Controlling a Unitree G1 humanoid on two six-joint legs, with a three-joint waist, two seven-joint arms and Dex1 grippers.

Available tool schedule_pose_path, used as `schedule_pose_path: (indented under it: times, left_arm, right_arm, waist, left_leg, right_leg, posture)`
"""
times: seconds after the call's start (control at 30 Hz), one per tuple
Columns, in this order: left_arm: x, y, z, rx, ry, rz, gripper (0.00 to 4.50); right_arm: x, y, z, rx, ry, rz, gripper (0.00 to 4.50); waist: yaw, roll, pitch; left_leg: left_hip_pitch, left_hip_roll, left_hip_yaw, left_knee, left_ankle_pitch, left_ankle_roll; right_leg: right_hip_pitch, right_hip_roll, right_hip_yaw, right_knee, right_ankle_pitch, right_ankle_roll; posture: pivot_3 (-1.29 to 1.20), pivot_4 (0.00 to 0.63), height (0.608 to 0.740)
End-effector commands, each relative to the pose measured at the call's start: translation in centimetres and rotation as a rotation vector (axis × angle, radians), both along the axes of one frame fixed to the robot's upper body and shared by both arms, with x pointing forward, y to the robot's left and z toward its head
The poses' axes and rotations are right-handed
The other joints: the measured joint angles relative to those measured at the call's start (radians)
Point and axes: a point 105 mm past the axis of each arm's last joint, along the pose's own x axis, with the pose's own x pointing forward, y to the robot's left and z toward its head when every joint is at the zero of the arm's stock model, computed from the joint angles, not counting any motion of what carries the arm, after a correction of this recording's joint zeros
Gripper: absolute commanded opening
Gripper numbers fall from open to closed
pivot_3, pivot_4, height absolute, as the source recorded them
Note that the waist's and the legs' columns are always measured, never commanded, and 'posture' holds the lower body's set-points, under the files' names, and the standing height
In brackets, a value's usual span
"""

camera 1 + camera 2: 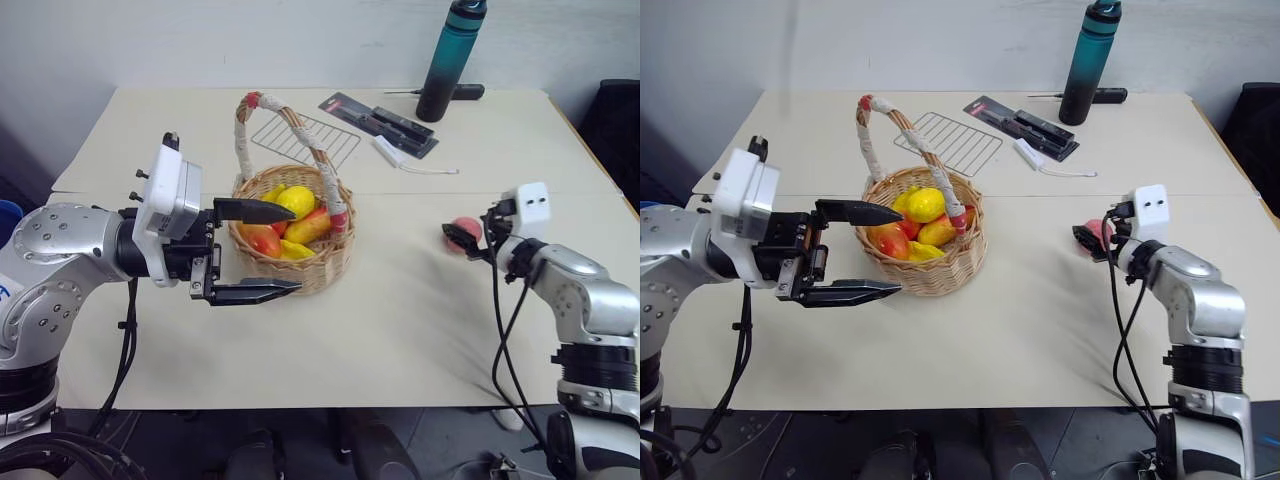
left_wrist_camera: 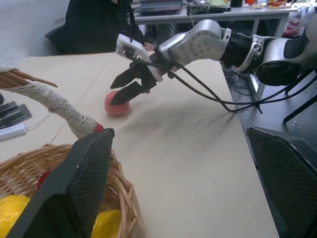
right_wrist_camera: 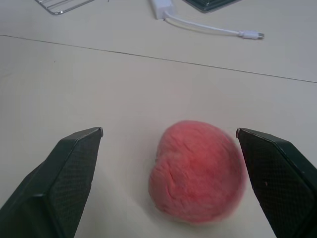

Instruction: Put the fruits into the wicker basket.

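Observation:
The round pinkish-red peach (image 3: 198, 171) lies on the table right of the wicker basket (image 1: 322, 268). My right gripper (image 3: 169, 132) is open, low over the table, with one finger on each side of the peach and a gap to both. The basket, with its tall taped handle (image 1: 247, 130), holds a bumpy yellow lemon (image 1: 297, 200) among other yellow and orange-red fruits. My left gripper (image 1: 291, 250) is open and empty, held level at the basket's left side, its upper finger over the rim and its lower finger in front of the basket wall.
Behind the basket lies a flat wire rack (image 1: 312, 138). A black package (image 1: 380, 120), a white cable (image 1: 410, 162), a teal bottle (image 1: 452, 60) and a screwdriver (image 1: 462, 92) are at the back right. The table's right edge (image 1: 600, 165) runs close beside my right arm.

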Motion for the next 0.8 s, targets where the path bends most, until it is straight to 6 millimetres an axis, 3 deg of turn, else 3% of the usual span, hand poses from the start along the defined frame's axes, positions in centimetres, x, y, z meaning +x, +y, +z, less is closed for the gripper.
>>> schedule_pose_path:
  times: [0.03, 0.13, 0.33, 0.43, 0.7, 0.8]
  left_arm:
    - [-0.2, -0.2, 0.6, -0.006, -0.039, -0.013, 4.50]
    - [-0.3, -0.1, 0.8, 0.000, -0.043, -0.013, 4.50]
    - [-0.1, 0.1, 1.1, -0.004, -0.053, 0.003, 4.50]
    - [-0.1, 0.2, 1.1, -0.001, -0.053, 0.010, 4.50]
    - [0.0, 1.9, 1.5, 0.000, -0.048, 0.096, 4.50]
    - [-0.3, 2.6, 1.9, -0.013, -0.040, 0.119, 4.50]
  right_arm:
    - [0.8, 0.2, -0.7, -0.028, 0.005, -0.007, 4.46]
    - [1.5, 0.0, -1.3, -0.022, 0.012, -0.024, 3.88]
    - [1.0, 0.3, -1.6, -0.054, 0.001, 0.031, 1.89]
    - [0.7, 0.2, -1.1, -0.080, -0.020, 0.055, 1.65]
    - [-2.3, 5.9, 8.0, -0.023, -0.215, 0.432, 1.65]
    - [-2.5, 10.4, 12.0, 0.081, -0.259, 0.591, 1.65]
  waist:
    - [-0.001, 0.000, 0.000]
    - [-0.002, -0.002, -0.001]
    - [-0.006, -0.002, -0.001]
    - [-0.006, -0.002, -0.001]
    - [-0.006, 0.001, 0.001]
    - [-0.015, 0.001, 0.001]
  left_leg:
    - [0.000, 0.000, 0.000, 0.000, 0.000, 0.000]
    - [0.000, 0.000, 0.001, 0.000, 0.000, 0.000]
    - [0.001, 0.000, 0.001, 0.001, 0.000, 0.000]
    - [0.001, 0.000, 0.000, 0.000, 0.000, 0.000]
    - [0.001, 0.001, 0.001, 0.000, 0.000, 0.000]
    - [0.001, 0.001, 0.001, 0.001, 0.000, 0.000]
  right_leg:
    - [0.000, 0.000, 0.000, 0.000, 0.000, 0.000]
    - [0.000, 0.000, 0.000, -0.001, 0.000, 0.001]
    - [0.001, 0.000, 0.000, 0.000, 0.000, 0.001]
    - [0.001, 0.000, 0.000, 0.000, 0.000, 0.001]
    - [-0.001, 0.000, 0.000, 0.001, 0.000, 0.001]
    - [-0.001, 0.000, 0.000, 0.001, 0.000, 0.001]
  posture:
    - [0.00, 0.150, 0.740]
    - [0.00, 0.150, 0.740]
    - [0.00, 0.150, 0.740]
    - [0.00, 0.150, 0.740]
    - [0.00, 0.150, 0.740]
    - [0.00, 0.150, 0.740]
